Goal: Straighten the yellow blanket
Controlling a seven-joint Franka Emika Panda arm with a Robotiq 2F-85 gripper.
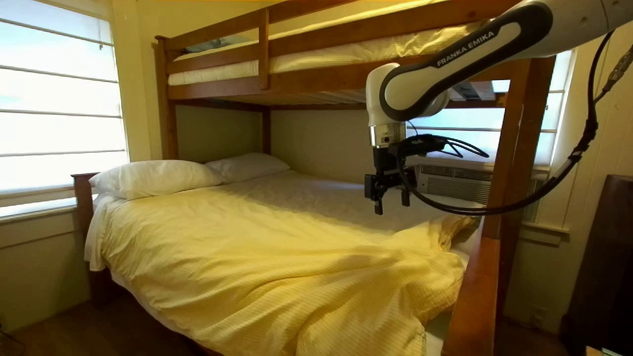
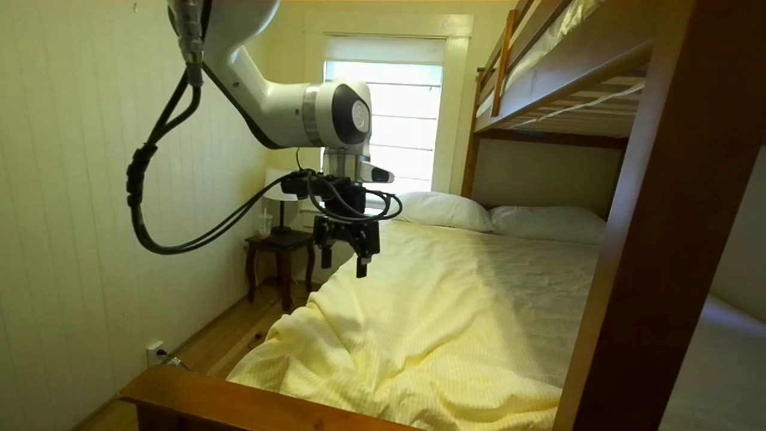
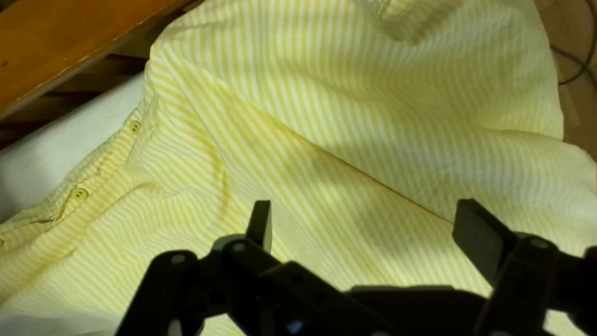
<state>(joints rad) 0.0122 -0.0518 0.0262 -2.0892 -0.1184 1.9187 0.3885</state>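
Over the bed (image 1: 478, 296), our claw (image 3: 364, 218) gapes empty; the yellow blanket (image 1: 232, 252) lies smoother by the pillows (image 1: 158, 179), but we judge its bunched foot end unfinished.

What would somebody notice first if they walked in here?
Probably the big yellow blanket, spread over the lower bunk and bunched up near its foot. Next, the robot arm hanging above it, black fingers apart and holding nothing. Then two white pillows at the bunk's head end.

Home bedroom, wooden bunk bed (image 1: 316, 83), white pillows (image 1: 158, 179), bedside table (image 2: 299, 240), lamp (image 2: 279, 194)
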